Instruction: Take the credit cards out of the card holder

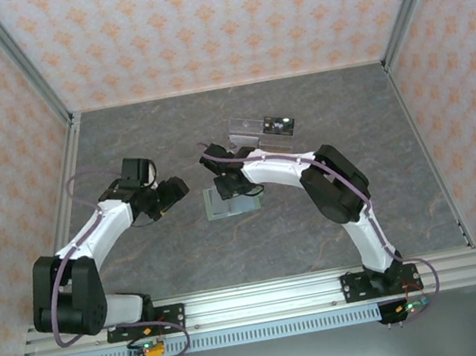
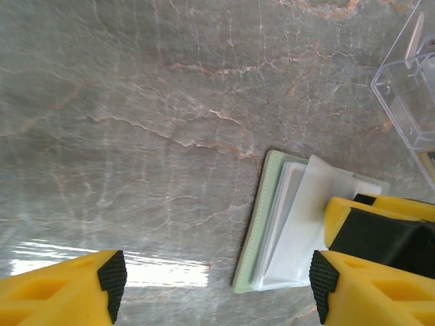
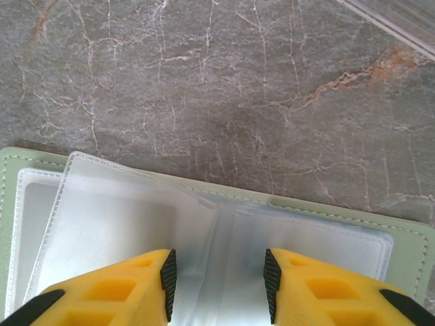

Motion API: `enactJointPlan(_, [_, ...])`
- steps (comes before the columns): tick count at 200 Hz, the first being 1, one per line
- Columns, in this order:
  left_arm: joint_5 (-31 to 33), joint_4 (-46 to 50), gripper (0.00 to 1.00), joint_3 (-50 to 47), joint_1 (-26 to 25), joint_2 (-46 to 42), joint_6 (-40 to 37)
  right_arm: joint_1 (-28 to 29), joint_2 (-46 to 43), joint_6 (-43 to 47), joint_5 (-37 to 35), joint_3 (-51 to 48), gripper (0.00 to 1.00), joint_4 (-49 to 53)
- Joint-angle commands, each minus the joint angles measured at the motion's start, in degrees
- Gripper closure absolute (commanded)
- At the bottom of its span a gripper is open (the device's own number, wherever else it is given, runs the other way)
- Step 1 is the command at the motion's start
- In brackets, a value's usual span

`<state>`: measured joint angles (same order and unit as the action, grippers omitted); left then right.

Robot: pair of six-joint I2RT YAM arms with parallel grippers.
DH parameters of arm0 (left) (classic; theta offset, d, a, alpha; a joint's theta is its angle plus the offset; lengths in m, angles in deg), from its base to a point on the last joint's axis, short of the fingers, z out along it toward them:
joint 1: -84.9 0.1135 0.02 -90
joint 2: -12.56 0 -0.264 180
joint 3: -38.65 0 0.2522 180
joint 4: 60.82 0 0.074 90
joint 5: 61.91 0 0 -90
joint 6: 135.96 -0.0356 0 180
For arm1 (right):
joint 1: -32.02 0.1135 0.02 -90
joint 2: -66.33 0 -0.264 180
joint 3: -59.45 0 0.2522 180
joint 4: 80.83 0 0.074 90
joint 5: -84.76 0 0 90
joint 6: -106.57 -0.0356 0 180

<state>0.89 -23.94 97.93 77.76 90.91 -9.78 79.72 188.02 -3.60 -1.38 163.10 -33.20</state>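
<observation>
**Holder open, cards not yet out**

The small pale sage-green folding card holder lies spread open on the grey marbled table, under the right claw. That claw's jaws stand partly apart astride the clear plastic sleeves, gripping nothing. No card lies free (whether the sleeves hold any is unclear), so the pulling seems all ahead. The left claw, wide and empty, has the holder just to its right. A clear acrylic stand sits beyond the right claw, not obstructing.
</observation>
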Motion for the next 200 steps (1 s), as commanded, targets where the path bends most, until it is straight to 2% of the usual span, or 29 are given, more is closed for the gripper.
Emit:
enactJointPlan(1, [-5.58, -5.82, 0.35, -1.36, -1.23, 1.86, 2.29, 0.02, 1.47, -0.84, -1.78, -1.88, 0.60, 2.17])
enactJointPlan(37, [-9.31, -11.54, 0.52, -1.81, -4.45, 5.41, 4.44, -0.22, 1.22, -1.29, -1.22, -3.00, 0.64, 1.12])
enactJointPlan(84, [-10.56, -15.37, 0.63, -0.87, -8.70, 10.67, 5.93, -0.51, 1.01, -1.55, -0.43, -3.78, 0.67, 0.41])
enactJointPlan(105, [-11.22, -16.55, 0.72, -0.41, -9.53, 12.64, 6.61, -0.60, 0.93, -1.67, -0.26, -4.01, 0.67, 0.15])
enactJointPlan(163, [-9.71, -14.53, 0.74, 0.93, -9.83, 15.19, 6.00, -0.88, 0.74, -2.10, 0.86, -4.54, 0.68, -0.46])
enactJointPlan(200, [-11.34, -15.77, 0.75, 0.87, -10.00, 15.94, 6.18, -0.95, 0.66, -2.13, 1.15, -4.89, 0.68, -0.70])
